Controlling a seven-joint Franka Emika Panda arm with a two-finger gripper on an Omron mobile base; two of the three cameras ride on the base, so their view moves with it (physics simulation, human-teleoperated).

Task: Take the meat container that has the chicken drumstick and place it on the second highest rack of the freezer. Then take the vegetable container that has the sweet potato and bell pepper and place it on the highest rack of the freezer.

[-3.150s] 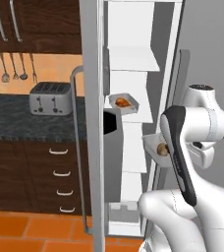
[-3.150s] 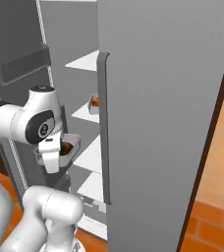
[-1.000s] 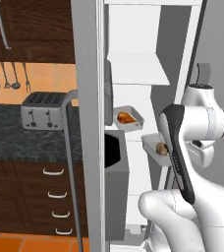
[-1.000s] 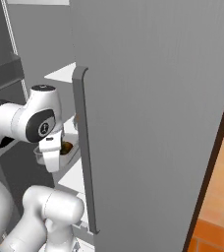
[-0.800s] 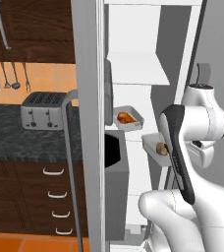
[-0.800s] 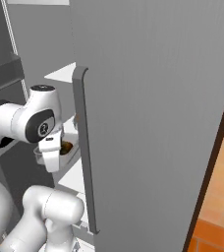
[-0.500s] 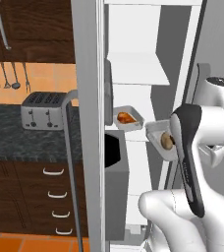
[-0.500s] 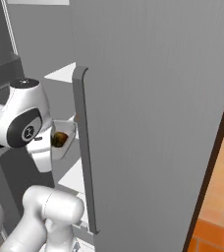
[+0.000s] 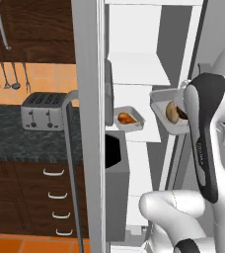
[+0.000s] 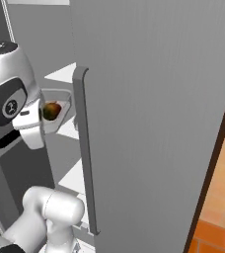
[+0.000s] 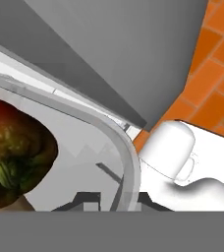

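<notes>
Seemingly no legible writing anywhere; pincer clamps the vegetable container's rim, bell pepper inside

Rendered frames, even diffuse light, no visible source. Flat shading on the tall grey metal freezer door; soft shadow bands inside the white shelved freezer interior. No glare. Base views slightly soft, jagged edges along the long vertical door handle. Hand view: blurred close-up of the mottled red-and-green bell pepper.
</notes>
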